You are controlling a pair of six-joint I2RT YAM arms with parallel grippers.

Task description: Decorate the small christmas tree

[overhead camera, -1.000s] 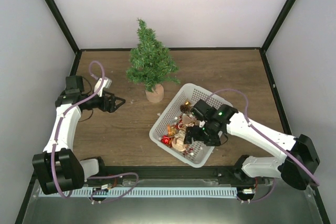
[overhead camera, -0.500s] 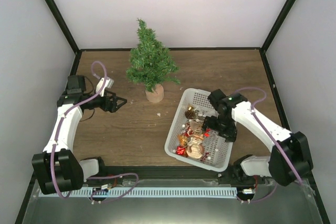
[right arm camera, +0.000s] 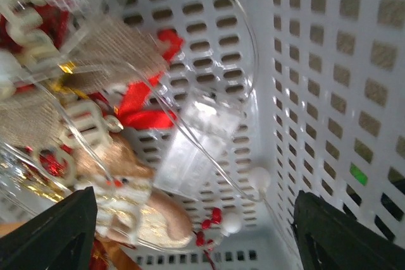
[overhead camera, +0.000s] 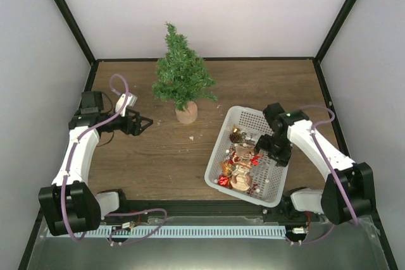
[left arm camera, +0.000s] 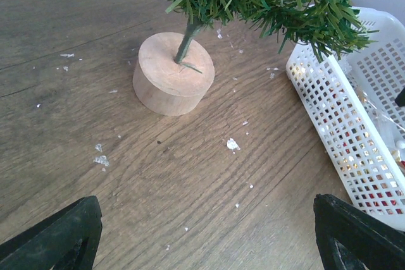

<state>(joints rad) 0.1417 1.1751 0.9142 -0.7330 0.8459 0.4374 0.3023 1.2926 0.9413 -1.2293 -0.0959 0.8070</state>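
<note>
Two arms are on my screen, and neither has hold of anything. The small christmas tree (overhead camera: 182,75) stands upright on the wooden table (overhead camera: 272,86), left of centre and toward the far edge. Its round tan base (left arm camera: 172,73) sits flat on the boards, and I see no ornaments on the green branches.

My left gripper (overhead camera: 144,121) hovers well above the table just left of the tree, pointing at the base. In the left wrist view its two dark fingertips (left arm camera: 60,235) sit in the bottom corners, spread wide with only bare wood between them. A few pale flakes (left arm camera: 232,144) lie scattered on the boards near the base.

On the near right of the table sits a white lattice basket (overhead camera: 219,148), apart from the tree's base. It holds a jumble of decorations: a gold pine cone (overhead camera: 236,136) at its far end, and red and gold pieces (overhead camera: 225,179) toward its near end.

My right gripper (overhead camera: 262,148) reaches down inside the basket over that pile. From the right wrist camera its fingers also stand well apart at the bottom corners, jaws open and gripping nothing. Between them I see a red ribbon (right arm camera: 142,109), a clear plastic box (right arm camera: 196,150), a string of white beads (right arm camera: 259,178) and a gold figure (right arm camera: 136,210), blurred.
</note>
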